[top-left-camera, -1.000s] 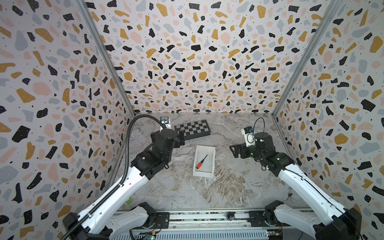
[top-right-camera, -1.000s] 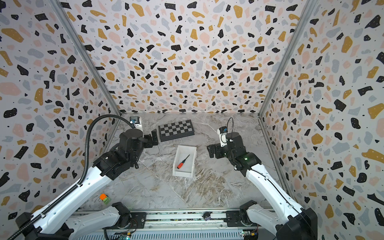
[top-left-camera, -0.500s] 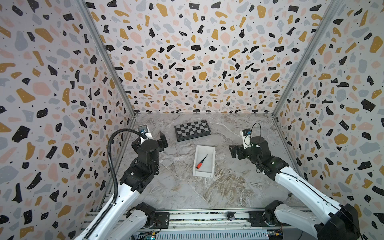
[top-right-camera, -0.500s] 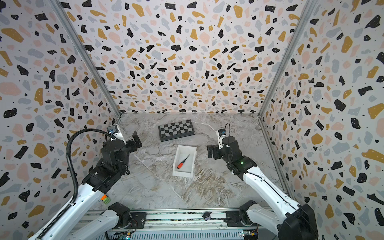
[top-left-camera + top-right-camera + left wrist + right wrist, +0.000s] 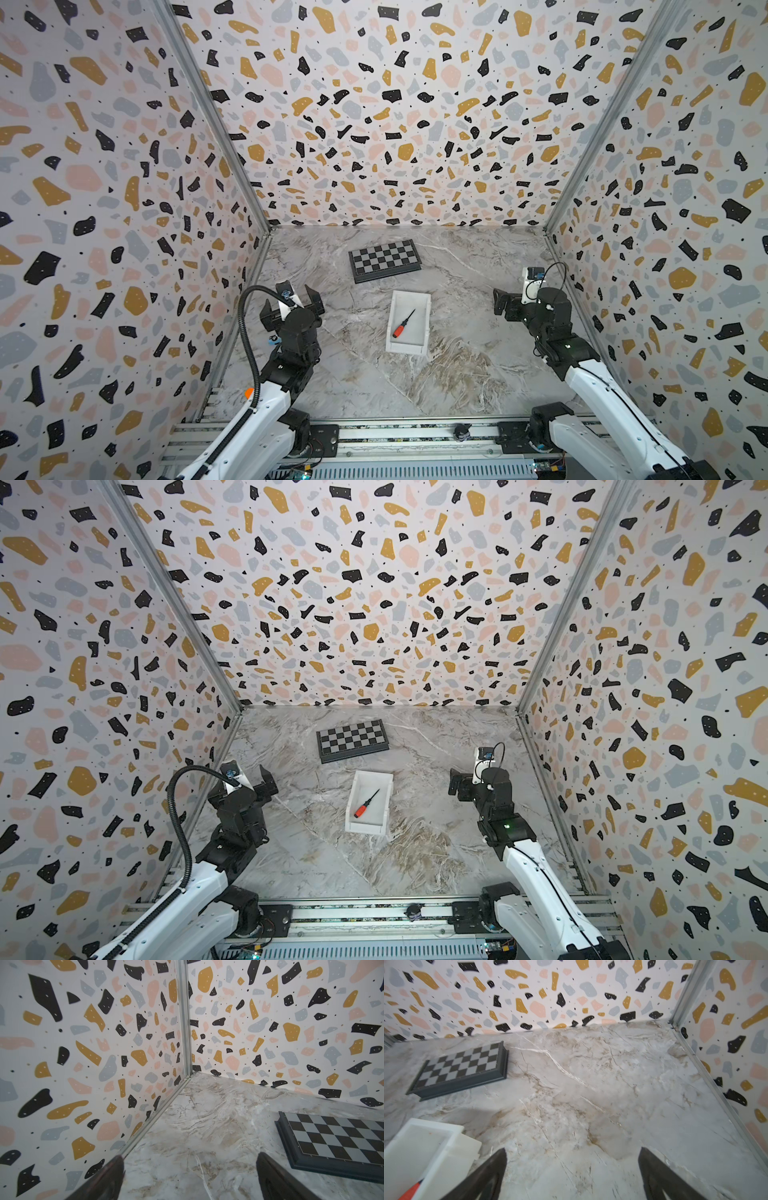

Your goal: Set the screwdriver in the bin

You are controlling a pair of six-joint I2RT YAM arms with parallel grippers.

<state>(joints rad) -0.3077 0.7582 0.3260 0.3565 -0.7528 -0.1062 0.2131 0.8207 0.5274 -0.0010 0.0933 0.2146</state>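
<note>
screwdriver (image 5: pixel 404 323): red-orange handle, thin black shaft, lies diagonally in white bin (image 5: pixel 407 348) | left gripper (image 5: pixel 190 1165): fingers wide, empty | right gripper (image 5: pixel 573 1152): fingers wide, empty

The 2 arms share 1 build: the left arm (image 5: pixel 257 419) and the right arm (image 5: pixel 598 386) have glossy white shells on the lower links and matte black housings at the joints and wrists. A thick, ribbed black hose (image 5: pixel 245 332) runs along the left arm, past a small orange mark (image 5: pixel 248 392). A thin black cable (image 5: pixel 563 274) loops from the white camera block (image 5: pixel 530 286) on the right wrist, and a green light (image 5: pixel 506 825) glows on that arm's black elbow housing. The left tool (image 5: pixel 189 1156) and the right tool (image 5: pixel 572 1149) each end in 2 black, tapering fingers (image 5: pixel 488 1176).
</note>
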